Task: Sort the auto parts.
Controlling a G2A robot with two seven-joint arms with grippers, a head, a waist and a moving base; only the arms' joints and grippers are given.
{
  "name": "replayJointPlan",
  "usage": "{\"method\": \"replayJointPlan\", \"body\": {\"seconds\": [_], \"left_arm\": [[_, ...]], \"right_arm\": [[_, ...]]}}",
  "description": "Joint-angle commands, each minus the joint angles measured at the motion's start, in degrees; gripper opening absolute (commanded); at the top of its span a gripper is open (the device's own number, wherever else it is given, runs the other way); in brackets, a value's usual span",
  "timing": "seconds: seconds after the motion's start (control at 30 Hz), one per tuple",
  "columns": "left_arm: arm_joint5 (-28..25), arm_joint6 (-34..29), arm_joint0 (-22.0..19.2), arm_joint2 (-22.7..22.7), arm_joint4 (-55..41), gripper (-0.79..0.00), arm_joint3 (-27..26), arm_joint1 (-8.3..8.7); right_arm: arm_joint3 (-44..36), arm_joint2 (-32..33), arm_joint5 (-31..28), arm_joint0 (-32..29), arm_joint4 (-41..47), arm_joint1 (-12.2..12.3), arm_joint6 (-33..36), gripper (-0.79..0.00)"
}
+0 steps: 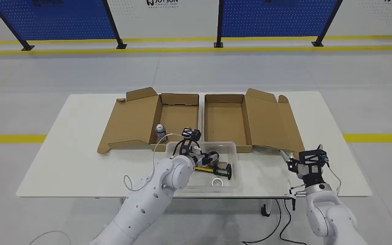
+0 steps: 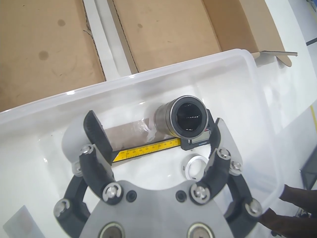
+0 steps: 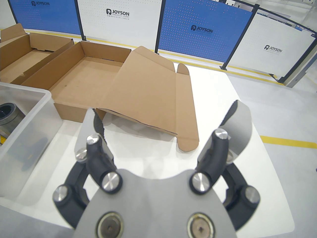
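While hanging over the plastic bin (image 2: 247, 58) with jaws spread, left gripper (image 2: 155, 122) is straddling a linear bearing (image 2: 183, 122) touching a digital caliper (image 2: 148, 148). Right gripper (image 3: 163, 111), jaws likewise spread, is hovering above table (image 3: 213, 92).

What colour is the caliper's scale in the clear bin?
The scale is yellow with black marks; clearest in left wrist view.

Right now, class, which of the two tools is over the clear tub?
The left tool, open above the metal cylinder in the clear tub; the right tool, also open, hangs over the table beside a cardboard box.
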Motion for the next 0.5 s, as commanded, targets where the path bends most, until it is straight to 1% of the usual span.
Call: {"method": "replayJointPlan", "body": {"seconds": [0.0,0.07,0.17,0.23,0.27,0.33,0.37,0.4,0.47], "left_arm": [[0.2,0.0,-0.3,0.0,-0.3,-0.031,0.6,-0.16],[0.3,0.0,-0.6,0.1,-0.6,-0.089,1.3,-0.33],[0.4,0.0,-1.0,0.3,-0.4,-0.108,2.3,-0.54],[0.5,0.1,-1.3,0.3,-0.6,-0.182,3.0,-0.69],[0.5,0.1,-1.4,0.4,-0.4,-0.197,3.3,-0.75],[0.5,0.1,-1.7,0.4,-0.5,-0.348,3.8,-0.89],[0.6,0.2,-1.8,0.4,-0.5,-0.372,4.1,-0.95],[0.6,0.2,-1.9,0.4,-0.5,-0.388,4.3,-1.0],[0.5,0.2,-2.1,0.4,-0.7,-0.369,4.6,-1.12]], "right_arm": [[0.0,0.0,0.0,0.0,0.0,0.0,0.0,0.0],[0.0,0.0,0.0,0.0,0.0,0.0,0.0,0.0],[0.0,0.0,0.0,0.0,0.0,0.0,0.0,0.0],[0.0,0.0,0.0,0.0,0.0,0.0,0.0,0.0],[0.0,0.0,0.0,0.0,0.0,0.0,0.0,0.0],[0.0,0.0,0.0,0.0,0.0,0.0,0.0,0.0],[0.0,0.0,0.0,0.0,0.0,0.0,0.0,0.0],[0.0,0.0,0.0,0.0,0.0,0.0,0.0,0.0],[0.0,0.0,0.0,0.0,0.0,0.0,0.0,0.0]]}}
